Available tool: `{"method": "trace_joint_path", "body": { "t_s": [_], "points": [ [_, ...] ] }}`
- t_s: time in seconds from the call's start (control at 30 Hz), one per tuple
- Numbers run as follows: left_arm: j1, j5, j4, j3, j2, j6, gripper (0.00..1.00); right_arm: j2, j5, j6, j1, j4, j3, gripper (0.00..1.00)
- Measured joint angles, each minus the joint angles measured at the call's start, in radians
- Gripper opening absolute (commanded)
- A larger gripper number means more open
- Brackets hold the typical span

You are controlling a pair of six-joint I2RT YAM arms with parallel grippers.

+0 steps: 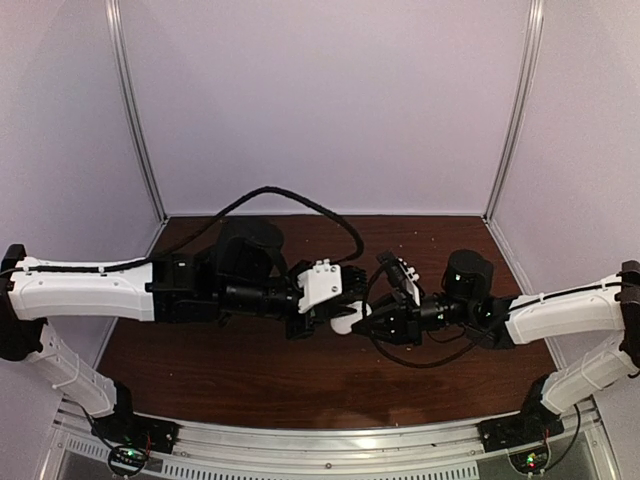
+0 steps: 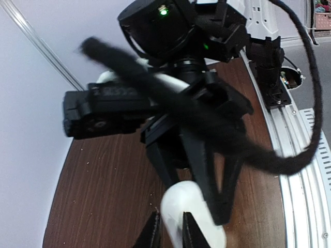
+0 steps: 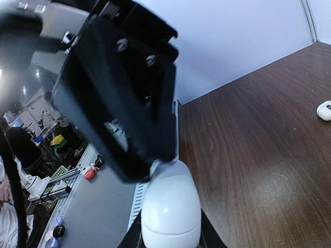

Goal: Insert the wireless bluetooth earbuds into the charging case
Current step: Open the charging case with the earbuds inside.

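Above dark wood table, pale walls, metal posts, white case held

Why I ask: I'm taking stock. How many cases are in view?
1. One case is gripped by the right claw, with the left claw at it. An earbud, seemingly, lies on the table. More may be hidden.

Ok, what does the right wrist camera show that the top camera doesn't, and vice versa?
Only the right wrist: a small white object lying on the table, apart from the hands. Only the top: the whole left arm and right arm, and the looping black cable. Both: the white charging case gripped in the right hand, with the left hand meeting it.
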Motion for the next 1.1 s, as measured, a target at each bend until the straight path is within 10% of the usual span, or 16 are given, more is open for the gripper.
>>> {"method": "trace_joint_path", "body": {
  "t_s": [0.27,0.57,1.1],
  "points": [
    [-0.063,-0.033,-0.024,-0.011,0.012,0.030,0.25,0.007,0.039,0.058,-0.013,0.087,0.000,0.00],
    [0.014,-0.114,0.057,-0.172,-0.171,0.014,0.77,0.007,0.079,0.066,-0.025,0.094,-0.018,0.00],
    [0.018,-0.064,0.146,-0.172,-0.043,0.047,0.80,0.003,0.084,0.096,-0.024,0.162,-0.020,0.00]
  ]
}}
